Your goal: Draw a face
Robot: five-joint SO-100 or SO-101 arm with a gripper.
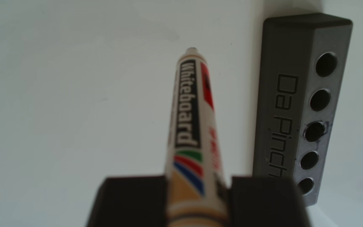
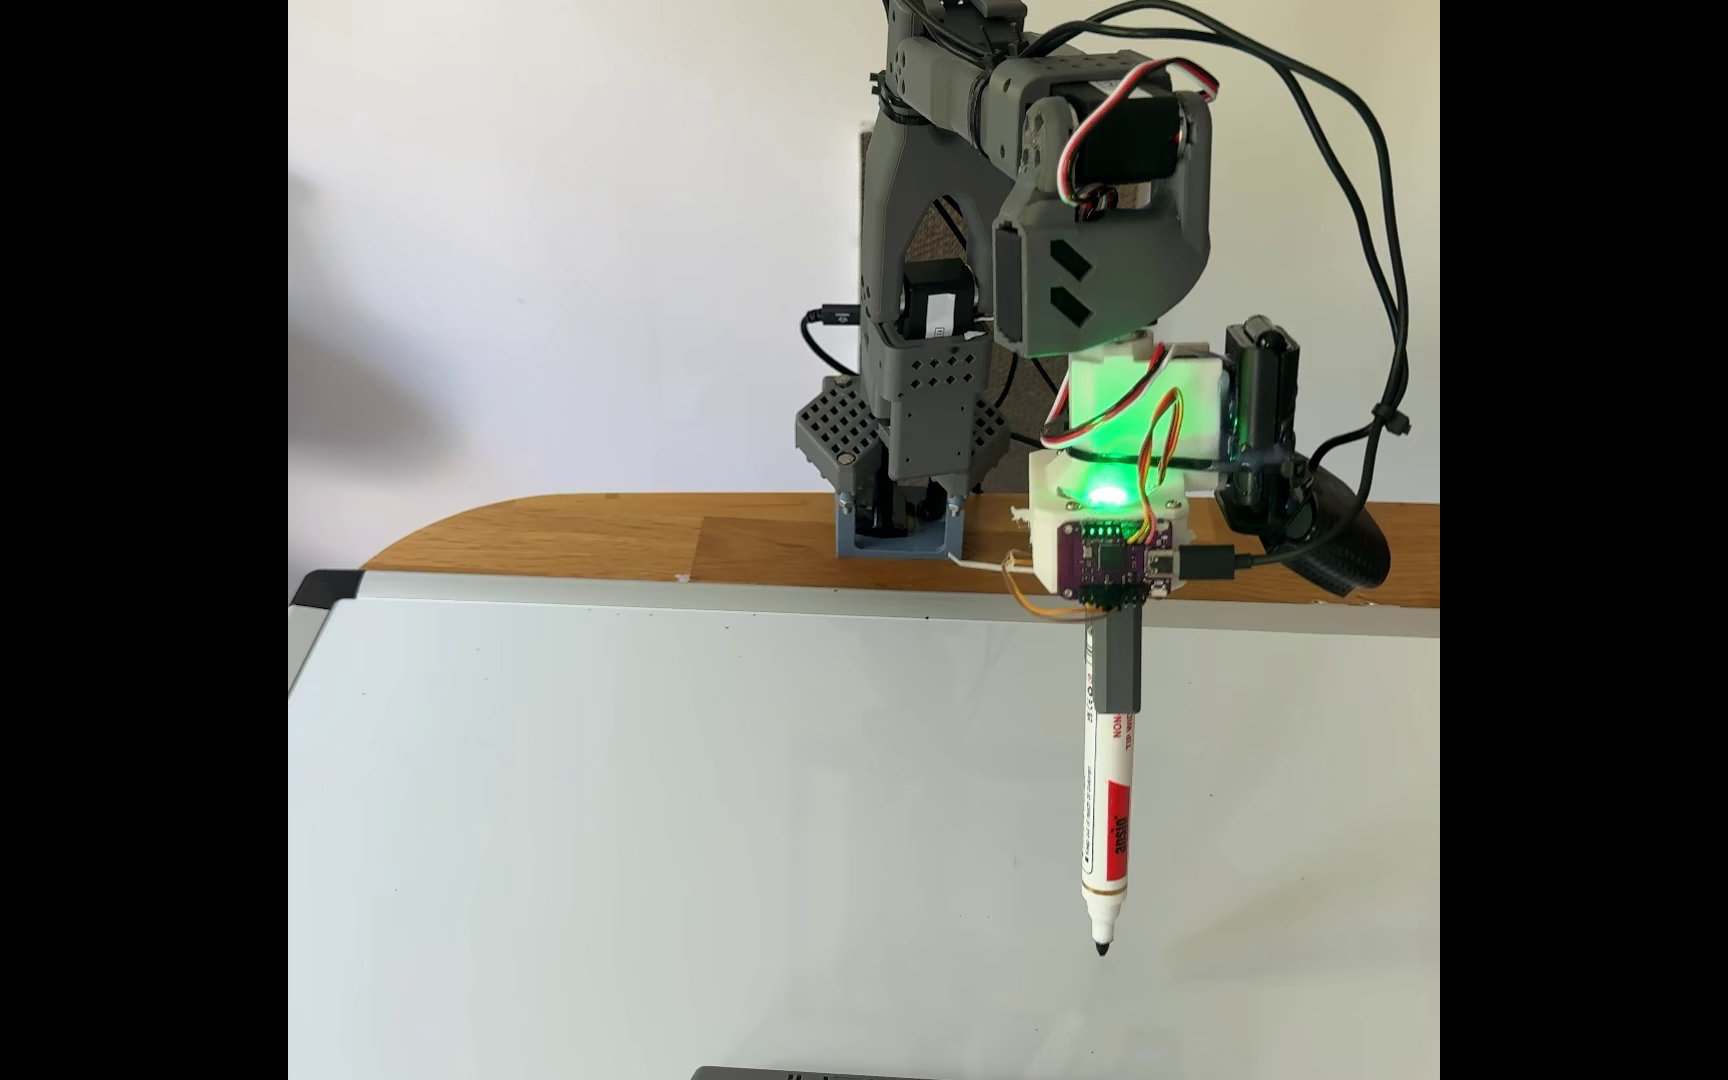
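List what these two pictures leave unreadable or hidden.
- Other view: marker label blurred near the gripper; its black blocks cover the barrel's base.
- Other view: grey block lettering cut short behind the gripper.
- Fixed view: whether the marker tip touches the whiteboard is unclear.

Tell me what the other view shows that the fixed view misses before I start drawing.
Other view alone: the grey block lettered "Da Pinchi", with its row of round holes, lying right of the marker, and the "Whiteboard" print on the barrel.

Fixed view alone: the arm, the lit green board, the wooden table, and the marker's black tip at the whiteboard; contact is unclear.

Both: the marker in the hand, and the whiteboard, with no strokes visible.
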